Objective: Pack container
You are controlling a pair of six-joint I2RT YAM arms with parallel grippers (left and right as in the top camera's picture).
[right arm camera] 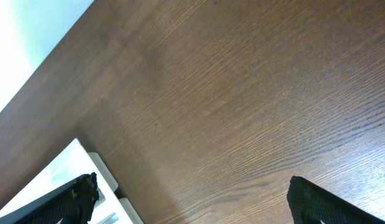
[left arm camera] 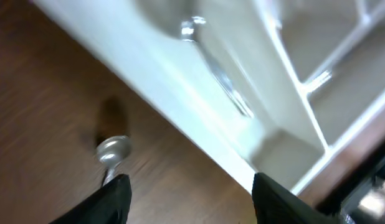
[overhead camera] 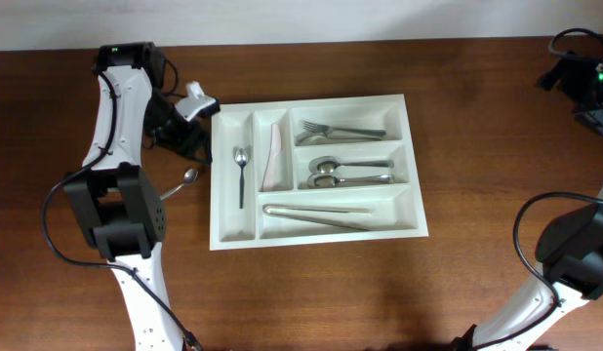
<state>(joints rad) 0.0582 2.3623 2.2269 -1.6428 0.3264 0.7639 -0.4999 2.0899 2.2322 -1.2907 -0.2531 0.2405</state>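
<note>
The container (overhead camera: 217, 185) is a white five-compartment tray at the table's middle. Its left narrow slot holds a small spoon (overhead camera: 241, 161), and the second slot holds a pale flat utensil (overhead camera: 272, 156). Forks (overhead camera: 341, 130), spoons (overhead camera: 345, 173) and a long utensil (overhead camera: 316, 212) lie in the wide slots. A loose spoon (overhead camera: 186, 179) lies on the table just left of the tray, and its bowl shows in the left wrist view (left arm camera: 113, 149). My left gripper (overhead camera: 189, 146) (left arm camera: 192, 199) is open and empty, above the table between that spoon and the tray rim (left arm camera: 180, 106). My right gripper (overhead camera: 578, 76) (right arm camera: 192, 199) is open and empty at the far right back.
The brown wooden table (overhead camera: 477, 283) surrounds the tray. A corner of the white tray shows at the lower left of the right wrist view. The table's back edge (overhead camera: 380, 39) runs along the top. Black cables hang by both arm bases.
</note>
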